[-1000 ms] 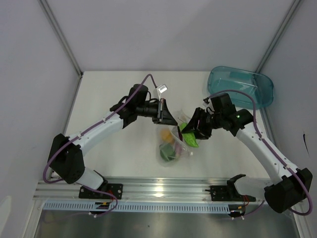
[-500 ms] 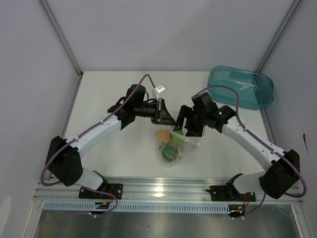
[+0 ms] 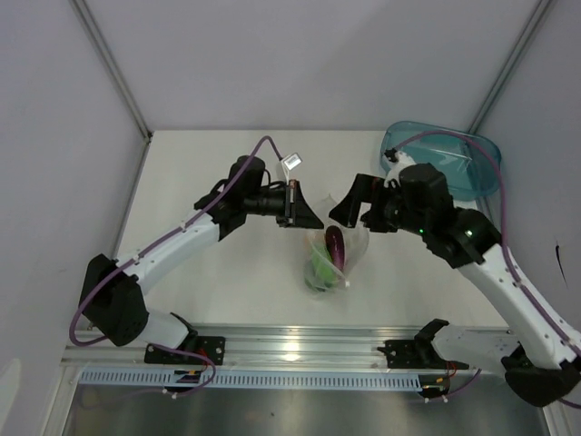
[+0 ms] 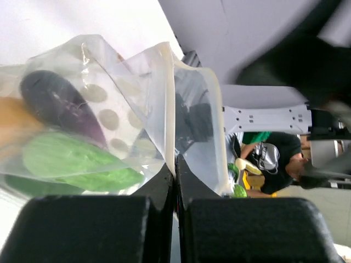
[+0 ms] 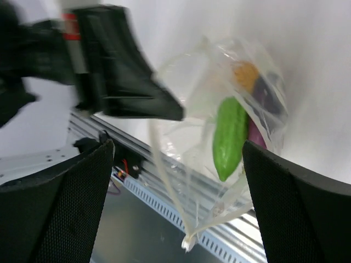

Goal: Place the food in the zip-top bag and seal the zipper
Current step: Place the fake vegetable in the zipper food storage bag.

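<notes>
Top external view: zip-top bag (image 3: 332, 256) sits between the two arms (crinkled, clear).
Left gripper (image 3: 309, 221): pressed together on the bag's rim.
Right gripper (image 3: 356, 216): spread wide, just beside the bag, gripping nothing.
Food: eggplant (image 3: 335, 245), light-green piece (image 5: 230, 134) and orange fruit (image 5: 245, 72) lie inside.
Zipper (image 4: 170, 104): mouth gaping.
</notes>
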`<state>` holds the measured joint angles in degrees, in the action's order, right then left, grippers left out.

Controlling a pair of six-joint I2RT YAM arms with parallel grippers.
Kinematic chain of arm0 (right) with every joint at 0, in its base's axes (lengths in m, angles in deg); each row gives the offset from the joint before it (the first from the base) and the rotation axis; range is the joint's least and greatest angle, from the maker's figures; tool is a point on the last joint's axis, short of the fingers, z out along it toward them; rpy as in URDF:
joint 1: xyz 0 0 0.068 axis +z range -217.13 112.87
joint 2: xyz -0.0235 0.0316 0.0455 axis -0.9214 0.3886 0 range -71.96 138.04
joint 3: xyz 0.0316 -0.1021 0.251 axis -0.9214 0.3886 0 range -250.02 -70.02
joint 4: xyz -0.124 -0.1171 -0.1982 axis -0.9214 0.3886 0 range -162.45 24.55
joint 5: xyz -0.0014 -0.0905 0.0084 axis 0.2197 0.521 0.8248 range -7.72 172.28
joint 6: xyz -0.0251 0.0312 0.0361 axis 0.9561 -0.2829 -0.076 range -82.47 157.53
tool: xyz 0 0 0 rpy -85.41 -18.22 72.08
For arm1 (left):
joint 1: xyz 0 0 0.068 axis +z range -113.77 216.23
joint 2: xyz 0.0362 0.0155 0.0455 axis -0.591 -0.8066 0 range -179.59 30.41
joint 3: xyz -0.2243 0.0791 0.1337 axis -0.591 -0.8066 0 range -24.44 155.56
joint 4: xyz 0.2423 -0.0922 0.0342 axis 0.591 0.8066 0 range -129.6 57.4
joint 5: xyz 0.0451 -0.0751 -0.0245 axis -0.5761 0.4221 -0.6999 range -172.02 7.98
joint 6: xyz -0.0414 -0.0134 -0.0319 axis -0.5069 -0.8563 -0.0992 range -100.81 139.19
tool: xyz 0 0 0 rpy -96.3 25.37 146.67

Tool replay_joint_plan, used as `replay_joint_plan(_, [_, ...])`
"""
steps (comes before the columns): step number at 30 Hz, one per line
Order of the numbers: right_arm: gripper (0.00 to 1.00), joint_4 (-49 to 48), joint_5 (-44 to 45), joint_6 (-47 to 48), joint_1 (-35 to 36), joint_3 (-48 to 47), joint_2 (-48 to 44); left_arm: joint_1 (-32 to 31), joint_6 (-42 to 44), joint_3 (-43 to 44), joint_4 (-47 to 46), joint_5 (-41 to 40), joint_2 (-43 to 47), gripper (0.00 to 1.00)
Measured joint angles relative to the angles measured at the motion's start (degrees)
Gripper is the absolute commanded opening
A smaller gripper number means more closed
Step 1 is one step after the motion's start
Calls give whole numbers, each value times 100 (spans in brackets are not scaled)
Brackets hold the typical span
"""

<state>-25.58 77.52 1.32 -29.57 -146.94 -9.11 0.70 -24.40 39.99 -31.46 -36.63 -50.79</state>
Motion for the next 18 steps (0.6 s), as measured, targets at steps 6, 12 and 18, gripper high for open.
replay_joint_plan(6, [99, -240, 39, 402, 52, -245, -894, -31, -140, 0, 216, -673, 129, 1])
replay_joint_plan(12, [99, -197, -341, 682, 52, 52, -960, -33, -579, -170, 293, -1556, 546, 1])
replay_joint_plan(18, [89, -127, -520, 804, 52, 914, -1211, -35, -1102, -417, 417, -2304, 822, 0])
